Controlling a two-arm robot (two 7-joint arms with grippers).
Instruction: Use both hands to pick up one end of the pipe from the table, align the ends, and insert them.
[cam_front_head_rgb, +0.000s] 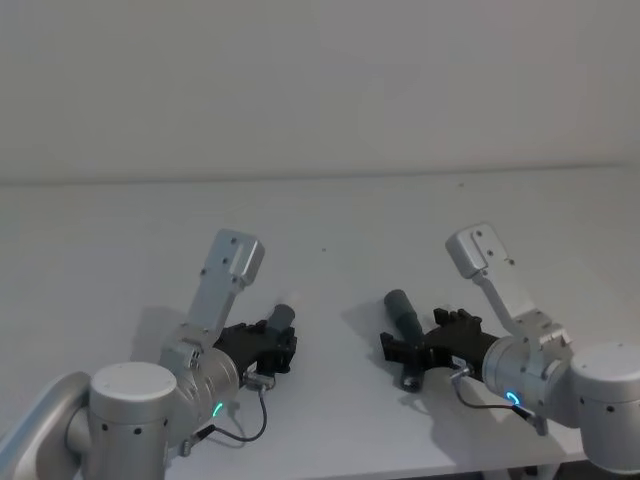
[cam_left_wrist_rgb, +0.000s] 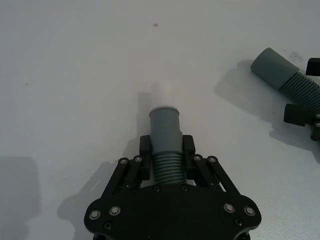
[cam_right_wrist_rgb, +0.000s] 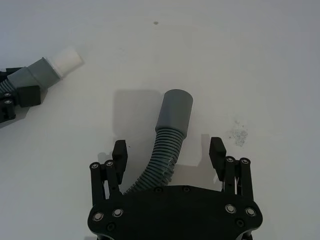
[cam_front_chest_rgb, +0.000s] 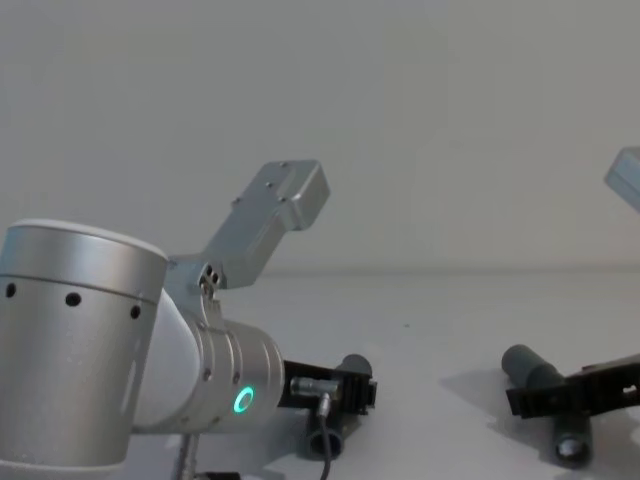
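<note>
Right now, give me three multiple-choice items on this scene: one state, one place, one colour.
1. The right claw is: A. open astride the plain grey hose piece; B. shut on it; C. shut on nothing.
2. The other hose piece, with a narrow tube end, is: A. lying free; B. in the right claw; C. in the left claw.
3. That narrow tube end is: A. black; B. white; C. orange.
Answers: 1 A, its fingers stand apart either side of the hose; 2 C, the left claw pinches its ribs; 3 B, it shows white against the grey hose.
</note>
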